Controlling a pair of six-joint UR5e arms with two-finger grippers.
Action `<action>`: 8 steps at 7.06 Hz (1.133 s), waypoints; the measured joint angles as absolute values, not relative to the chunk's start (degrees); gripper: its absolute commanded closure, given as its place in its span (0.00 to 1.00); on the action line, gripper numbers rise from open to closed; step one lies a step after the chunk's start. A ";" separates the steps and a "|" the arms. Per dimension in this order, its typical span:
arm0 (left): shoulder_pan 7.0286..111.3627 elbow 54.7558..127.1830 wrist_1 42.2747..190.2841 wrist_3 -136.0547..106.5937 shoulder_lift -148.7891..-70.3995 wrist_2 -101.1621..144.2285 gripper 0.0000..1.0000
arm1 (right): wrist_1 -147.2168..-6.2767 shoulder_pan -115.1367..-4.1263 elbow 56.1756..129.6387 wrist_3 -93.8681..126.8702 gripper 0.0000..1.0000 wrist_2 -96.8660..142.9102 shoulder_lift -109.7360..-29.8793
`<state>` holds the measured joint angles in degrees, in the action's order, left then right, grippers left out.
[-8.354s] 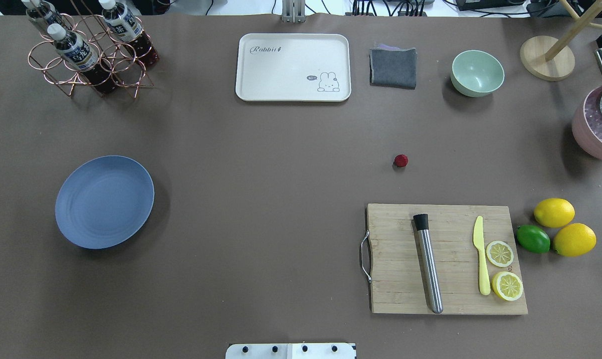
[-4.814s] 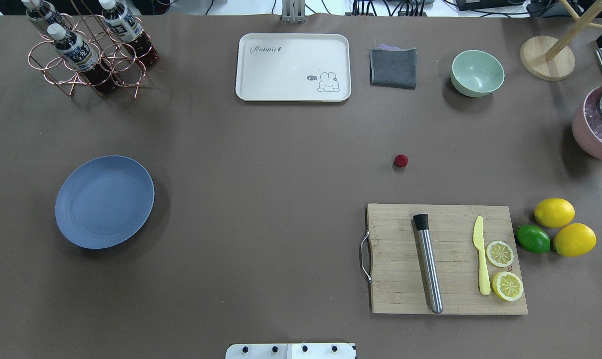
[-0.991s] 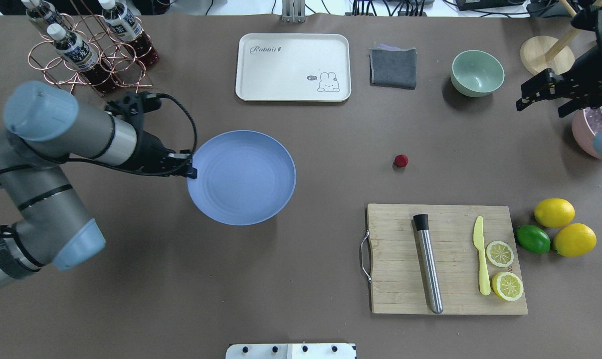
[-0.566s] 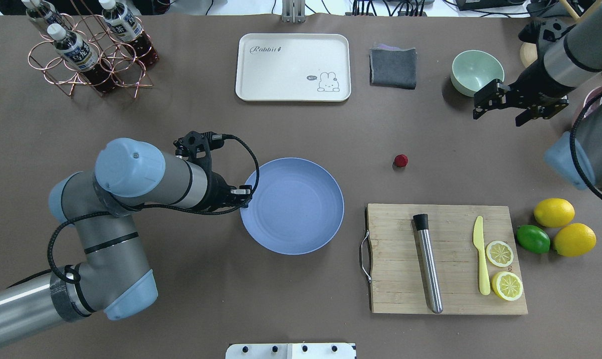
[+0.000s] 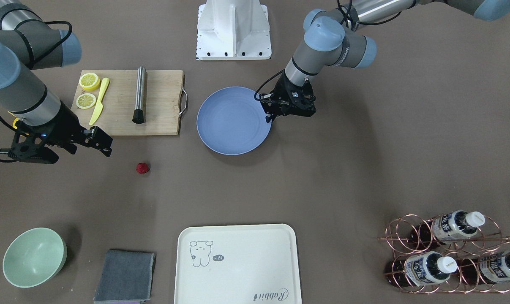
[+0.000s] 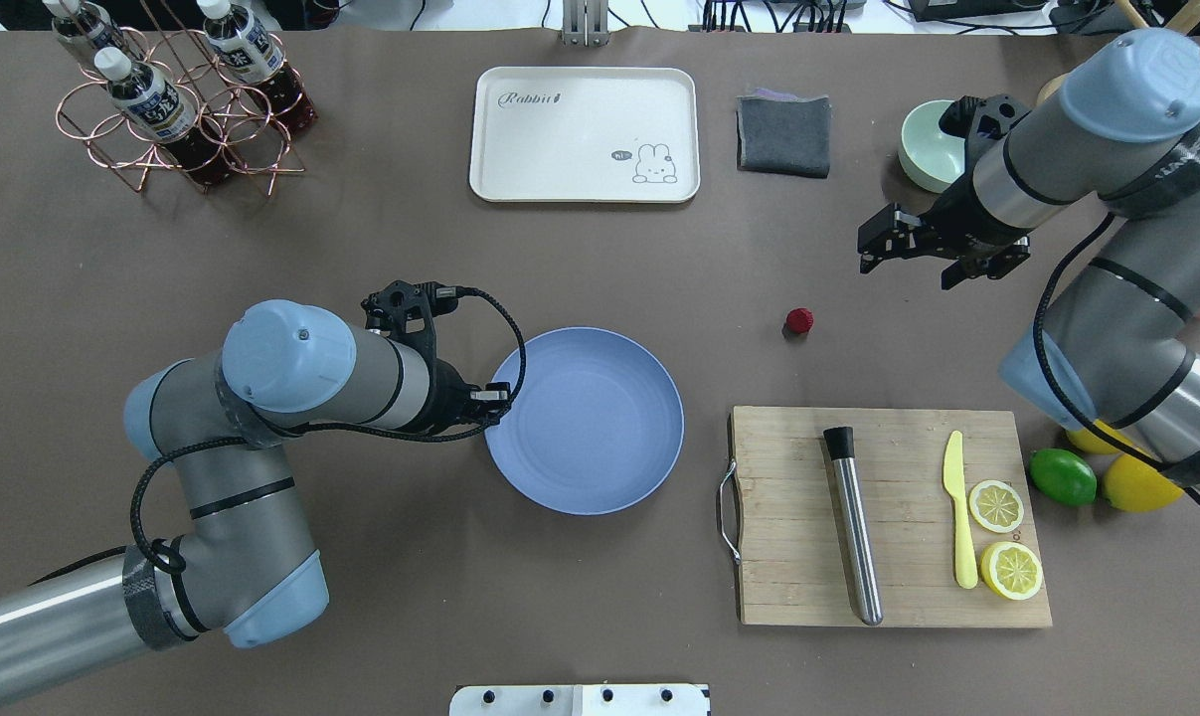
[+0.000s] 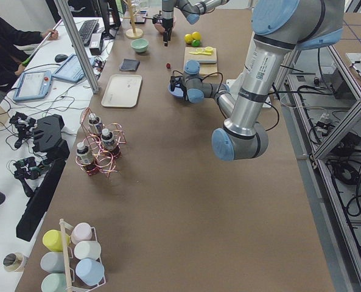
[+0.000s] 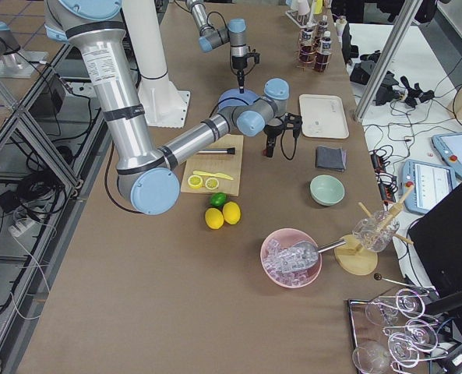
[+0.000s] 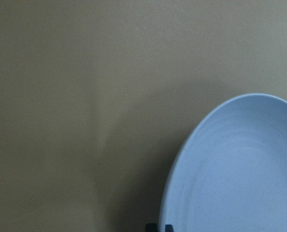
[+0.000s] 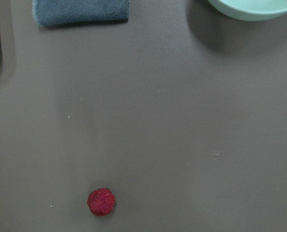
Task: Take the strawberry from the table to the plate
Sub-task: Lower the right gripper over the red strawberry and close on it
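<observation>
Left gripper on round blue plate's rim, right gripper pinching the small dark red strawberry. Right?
No: overhead view shows the small dark red strawberry on the brown table, right gripper open, apart from it. Left gripper grips the round blue plate by its rim.

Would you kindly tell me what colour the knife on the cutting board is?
The knife is pale yellow; it shows best in the overhead view.
</observation>
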<state>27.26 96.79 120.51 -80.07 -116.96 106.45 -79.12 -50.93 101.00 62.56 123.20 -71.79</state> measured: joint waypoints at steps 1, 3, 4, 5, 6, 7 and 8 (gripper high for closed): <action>27.22 96.56 120.74 -80.30 -116.84 105.84 0.02 | -78.66 -48.72 100.49 64.81 0.00 121.09 -71.01; 27.43 96.54 122.19 -79.97 -116.40 103.92 0.02 | -78.43 -45.59 97.40 67.47 0.00 118.39 -67.83; 27.80 96.80 122.59 -79.33 -116.25 103.62 0.02 | -78.36 -44.40 95.47 67.82 0.00 117.01 -66.45; 28.13 97.22 122.75 -78.61 -116.11 103.37 0.02 | -77.55 -43.59 93.61 67.93 0.00 116.03 -65.78; 28.43 97.63 122.71 -77.93 -115.87 103.18 0.02 | -75.40 -43.07 91.35 67.99 0.02 115.48 -65.54; 28.76 97.81 122.55 -76.67 -115.34 103.12 0.02 | -73.53 -42.70 89.43 68.02 0.22 115.15 -65.50; 29.19 97.85 122.48 -75.39 -114.89 103.14 0.02 | -72.68 -42.45 88.47 68.04 0.53 114.89 -65.46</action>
<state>29.19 97.85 122.48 -75.39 -114.89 103.14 -72.68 -42.45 88.47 68.04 114.89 -65.46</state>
